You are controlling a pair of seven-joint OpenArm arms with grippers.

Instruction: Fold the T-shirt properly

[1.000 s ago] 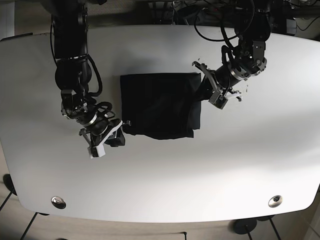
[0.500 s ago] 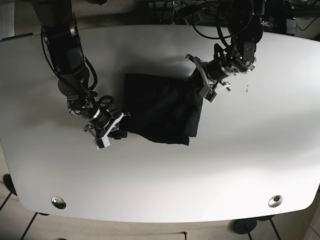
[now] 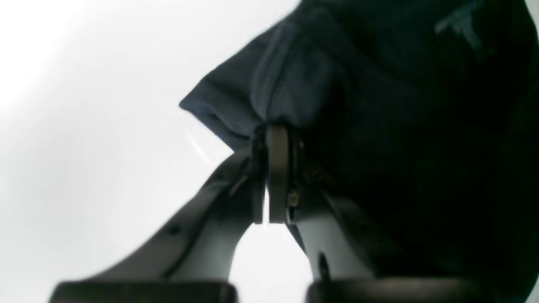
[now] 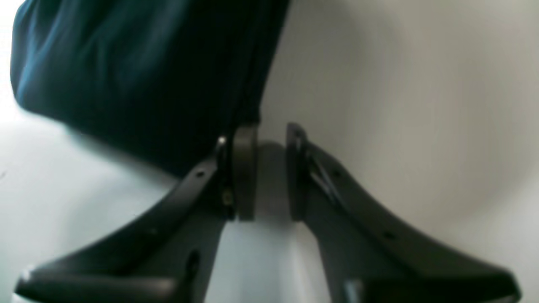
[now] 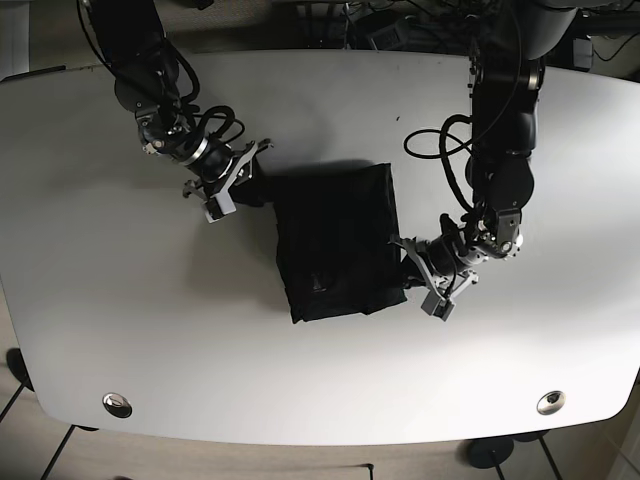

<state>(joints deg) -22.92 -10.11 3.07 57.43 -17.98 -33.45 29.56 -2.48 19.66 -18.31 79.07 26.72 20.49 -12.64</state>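
Shirt (image 5: 338, 243) rotated a quarter-turn since a second ago, now a tall rectangle. Left gripper (image 3: 271, 139) still clamps its 4 o'clock corner; right gripper (image 4: 265, 168) slightly parted, empty, at 10 o'clock. Repositioning is still under way.

A plain black T-shirt (image 5: 337, 240) lies on a white table (image 5: 320, 380), between black arms.

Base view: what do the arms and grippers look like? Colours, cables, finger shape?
Both arms are black, jointed, with loose black cables looping beside the links. The left gripper and right gripper carry light grey/white brackets at the wrist. In the wrist views the fingers are dark, curved and splayed, ending in flat pads.
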